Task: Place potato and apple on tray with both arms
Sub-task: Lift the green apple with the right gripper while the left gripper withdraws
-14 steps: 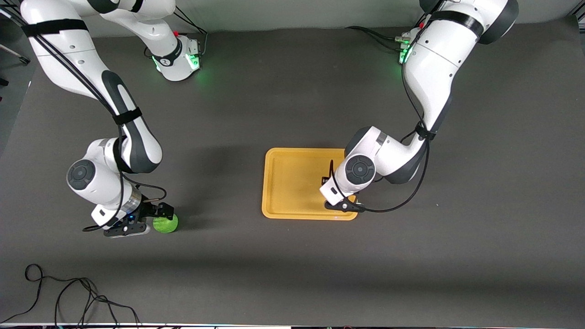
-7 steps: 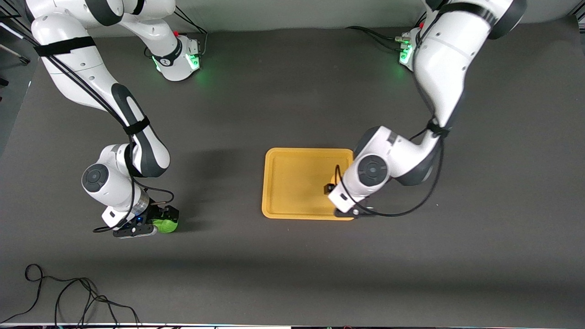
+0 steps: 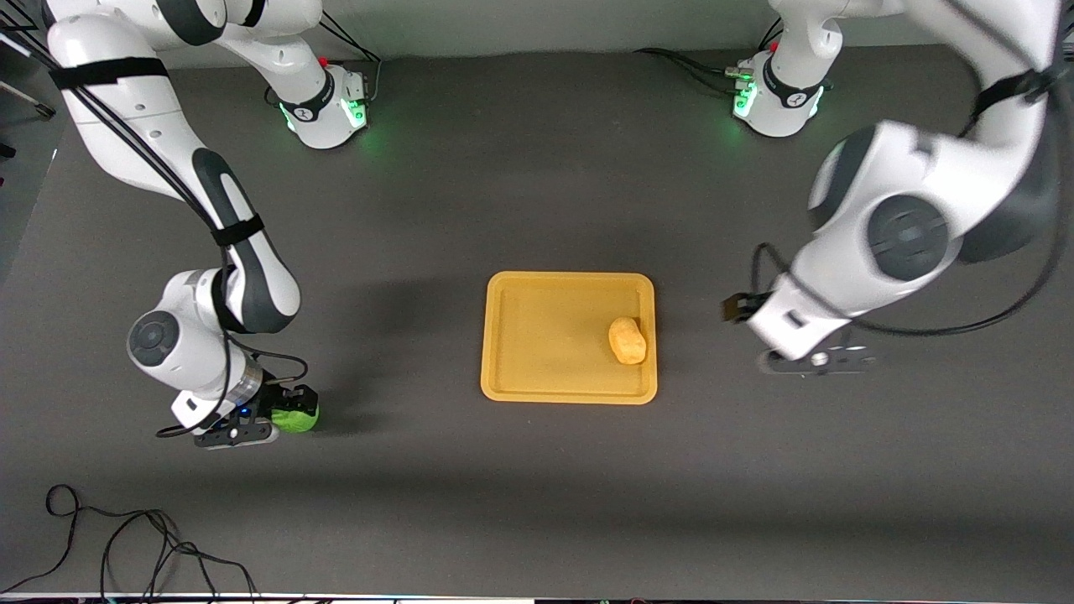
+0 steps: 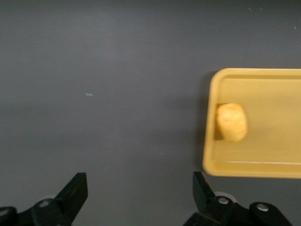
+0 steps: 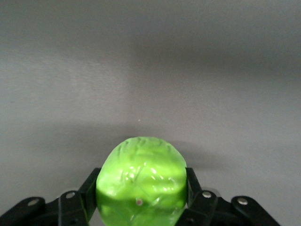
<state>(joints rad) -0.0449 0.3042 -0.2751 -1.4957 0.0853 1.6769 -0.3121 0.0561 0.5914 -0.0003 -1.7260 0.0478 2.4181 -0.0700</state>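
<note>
the potato (image 3: 628,340) now lies on the tray (image 3: 537,335), near the rim toward the left arm's end; a moment ago the left arm covered that spot. the left claw (image 4: 138,197) has pulled away, spread wide and empty over the bare counter (image 3: 537,168) beside the tray. half the job looks done. the apple (image 3: 295,417) is still well apart from the tray, and the right claw (image 5: 141,200) has closed onto it, ready to carry.

potato (image 3: 628,340) on tray (image 3: 537,335); apple (image 3: 295,419) clamped in right tool (image 3: 281,413)
</note>
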